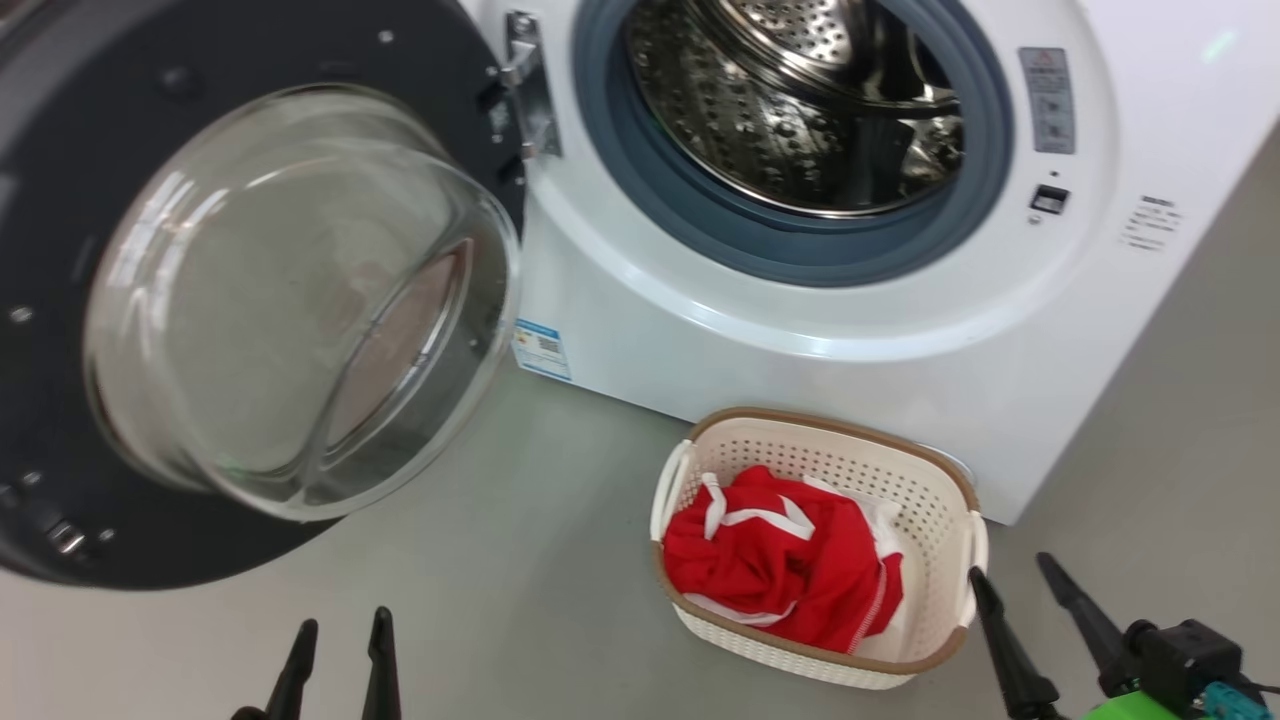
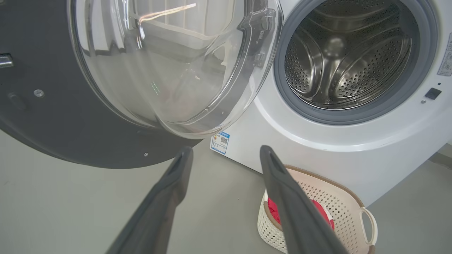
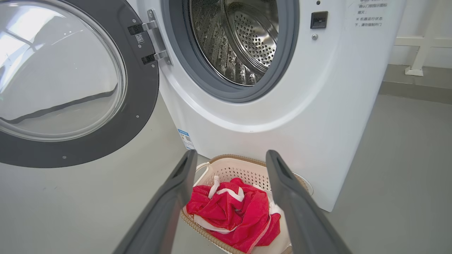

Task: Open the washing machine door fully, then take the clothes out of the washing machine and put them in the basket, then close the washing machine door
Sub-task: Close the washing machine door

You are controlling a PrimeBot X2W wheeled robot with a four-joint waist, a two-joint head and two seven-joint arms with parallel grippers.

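Red clothes (image 1: 785,565) in basket (image 1: 830,425), just in front of washing machine (image 1: 700,330); drum (image 1: 760,120) looks empty. Its door (image 1: 60,250) stands wide, left of machine. L pincer (image 1: 345,620), R pincer (image 1: 1010,565) released, empty. Judgement: push door's outer edge w/ L, slow arc, till latched.

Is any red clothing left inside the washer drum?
No, the drum shows only bare steel; the red clothes lie in the basket.

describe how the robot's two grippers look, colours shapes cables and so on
The left gripper and right gripper each have two long, matte dark grey jaws tapering to narrow tips, with a shallow recess near each tip. Behind the right one sit a black block mount, a bright green part, a teal piece and a thin dark cable.
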